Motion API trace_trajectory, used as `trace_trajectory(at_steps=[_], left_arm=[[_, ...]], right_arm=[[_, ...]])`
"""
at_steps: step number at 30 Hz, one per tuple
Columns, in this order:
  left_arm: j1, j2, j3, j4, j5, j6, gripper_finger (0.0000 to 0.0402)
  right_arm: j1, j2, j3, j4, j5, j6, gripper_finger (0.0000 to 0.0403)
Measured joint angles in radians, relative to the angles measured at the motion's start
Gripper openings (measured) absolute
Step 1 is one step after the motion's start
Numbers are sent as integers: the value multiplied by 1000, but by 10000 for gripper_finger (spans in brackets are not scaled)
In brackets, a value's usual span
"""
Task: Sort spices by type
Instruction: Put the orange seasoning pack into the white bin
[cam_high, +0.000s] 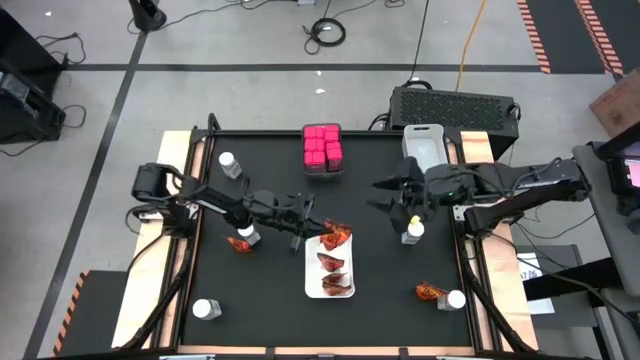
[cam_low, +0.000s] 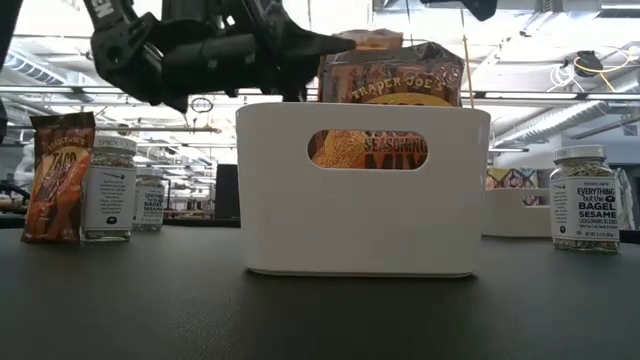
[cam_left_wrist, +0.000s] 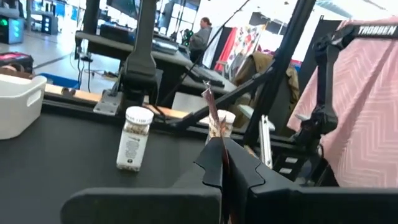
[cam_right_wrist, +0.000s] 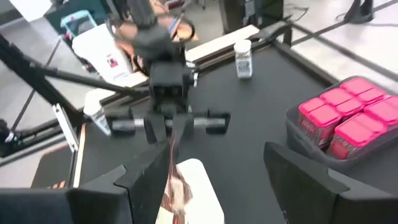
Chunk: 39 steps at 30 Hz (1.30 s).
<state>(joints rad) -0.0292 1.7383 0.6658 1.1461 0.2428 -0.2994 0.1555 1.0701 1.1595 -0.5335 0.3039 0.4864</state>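
Three spice kinds, one packet in hand above the white tray.

The left gripper (cam_high: 312, 222) has its jaws pinched flat on a crinkly red-orange packet (cam_high: 338, 234), hanging just over the far end of the tray (cam_high: 311, 268) at mid-counter, where more packets (cam_high: 334, 272) already lie. I judge the packet light, limp and slippery, best pinched along its sealed top edge; the jars (cam_high: 412, 229) are stiff and smooth, likely breakable, best taken around the body under the white cap. The right gripper (cam_high: 378, 195) waits over the counter's far right part with jaws spread and holding nothing. Pink cube boxes (cam_high: 322, 147) sit grouped at the far edge.
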Motion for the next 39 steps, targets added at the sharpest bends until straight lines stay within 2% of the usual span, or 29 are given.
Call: trace_trajectory(at_steps=[6, 13, 29, 33, 39], left_arm=[[3, 68, 30, -4, -4, 44, 0], [-14, 106, 37, -12, 43, 48, 0], [-13, 106, 36, -114, 80, 278, 0], [-13, 106, 36, -146, 86, 281, 0], [-14, 106, 36, -146, 87, 288, 29]], right_arm=[[6, -33, 0, 0, 7, 27, 254], [17, -37, 0, -8, 7, 30, 254], [17, -36, 0, -16, 9, 97, 254], [17, -36, 0, -15, 9, 108, 254], [17, -36, 0, -7, 15, 112, 254]])
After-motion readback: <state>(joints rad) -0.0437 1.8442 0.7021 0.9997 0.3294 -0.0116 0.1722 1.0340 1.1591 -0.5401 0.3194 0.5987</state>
